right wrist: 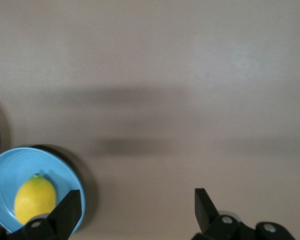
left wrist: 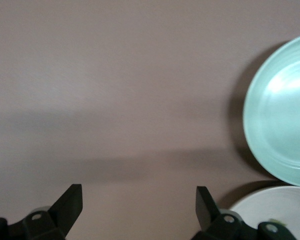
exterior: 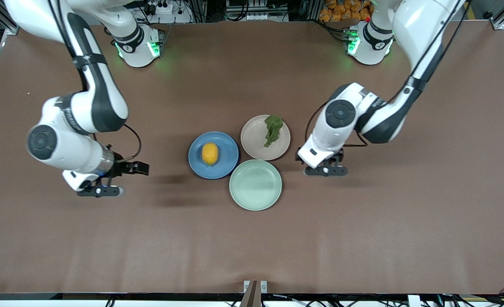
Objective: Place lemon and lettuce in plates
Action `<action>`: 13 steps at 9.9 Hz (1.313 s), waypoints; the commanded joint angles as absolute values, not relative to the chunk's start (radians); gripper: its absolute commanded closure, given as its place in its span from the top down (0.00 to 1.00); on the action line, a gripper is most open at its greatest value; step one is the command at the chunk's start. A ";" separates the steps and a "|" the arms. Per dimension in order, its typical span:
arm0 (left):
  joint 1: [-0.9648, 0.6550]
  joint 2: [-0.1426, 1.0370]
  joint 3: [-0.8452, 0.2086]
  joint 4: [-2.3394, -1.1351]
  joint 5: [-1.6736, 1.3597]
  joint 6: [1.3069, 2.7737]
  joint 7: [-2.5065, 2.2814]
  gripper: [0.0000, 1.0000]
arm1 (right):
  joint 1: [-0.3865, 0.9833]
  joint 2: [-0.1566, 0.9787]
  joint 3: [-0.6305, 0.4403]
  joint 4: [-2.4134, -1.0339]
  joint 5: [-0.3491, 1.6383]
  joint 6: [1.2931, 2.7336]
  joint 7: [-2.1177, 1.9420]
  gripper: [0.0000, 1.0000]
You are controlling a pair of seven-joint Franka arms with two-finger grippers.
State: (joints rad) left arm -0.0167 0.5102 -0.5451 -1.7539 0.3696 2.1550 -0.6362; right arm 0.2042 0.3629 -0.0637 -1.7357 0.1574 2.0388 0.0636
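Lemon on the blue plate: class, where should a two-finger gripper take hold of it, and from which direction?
Grip the lemon across its narrow middle, coming straight down from above. It lies on its side in the blue plate, long axis pointing toward the front camera, so fingers should close across that axis; the plate's rim would likely block a sideways approach.

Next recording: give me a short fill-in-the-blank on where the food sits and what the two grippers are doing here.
1. The lemon lies in the ____ plate.
2. The lettuce lies in the beige-pink plate, toward the ____ arm's end of the table from the blue plate.
3. The mint-green plate holds ____.
4. The left gripper and the right gripper both hang over bare table with fingers ____.

Missing words: blue; left; nothing; open
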 commanded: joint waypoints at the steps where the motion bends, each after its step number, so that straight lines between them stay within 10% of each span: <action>1: 0.037 0.523 -0.545 -1.654 0.377 2.027 -0.488 1.00 | 0.155 0.264 -0.051 -1.818 0.135 2.037 0.018 1.00; 8: 0.118 0.468 -0.525 -1.631 0.381 2.008 -0.489 1.00 | 0.080 0.094 -0.051 -1.829 0.103 1.861 0.023 1.00; 13: -0.083 0.247 -0.155 -1.788 0.045 1.974 -0.118 1.00 | 0.060 0.025 -0.048 -1.730 0.052 1.709 0.017 1.00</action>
State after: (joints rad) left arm -0.0702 0.3527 -0.1964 -1.6806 0.0980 1.9748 -0.1763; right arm 0.0887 0.0570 -0.0639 -1.7526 0.0695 1.7458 0.0260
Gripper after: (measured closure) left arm 0.000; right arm 0.000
